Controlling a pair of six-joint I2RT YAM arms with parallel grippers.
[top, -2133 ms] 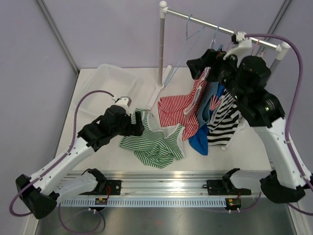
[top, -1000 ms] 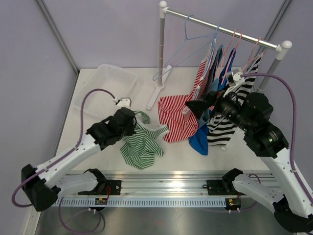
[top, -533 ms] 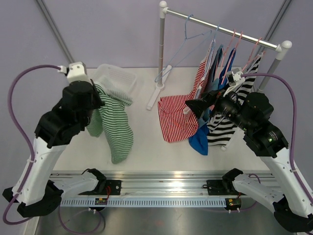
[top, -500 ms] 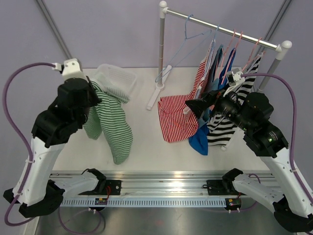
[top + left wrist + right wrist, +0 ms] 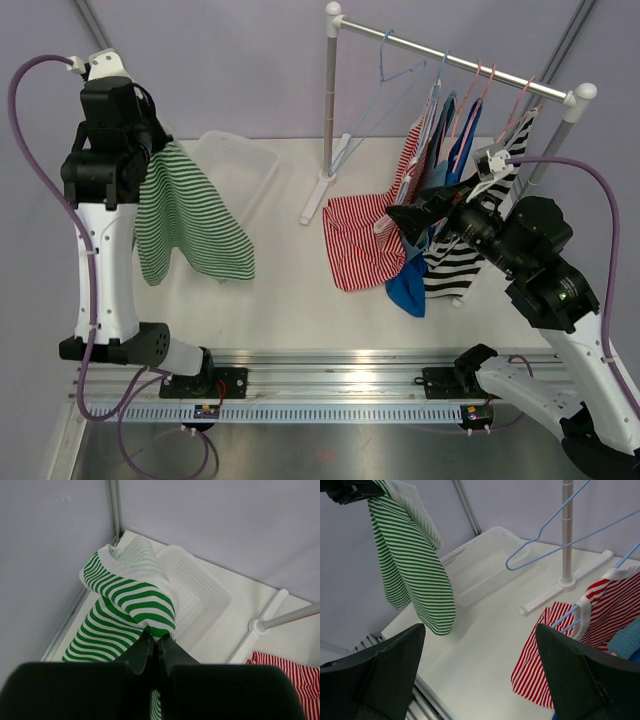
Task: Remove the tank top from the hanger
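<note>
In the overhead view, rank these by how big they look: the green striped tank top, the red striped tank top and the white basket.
1. green striped tank top, though it is held high, nearer the camera.
2. red striped tank top, close behind, so the order is unsure.
3. white basket, partly hidden by the green top.

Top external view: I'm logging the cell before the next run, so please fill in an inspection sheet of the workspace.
Surface: white table, red top's hem resting on it.
Job's things: green striped tank top off its hanger, hanging from the raised left pincer; one blue hanger bare on the rail.
Clutter: white basket; red striped top; black-and-white striped top.
Pincers: left shut on the tank top; right pincer open, holding nothing.
Cables: purple cable loops off each arm.
Surroundings: lilac walls.
</note>
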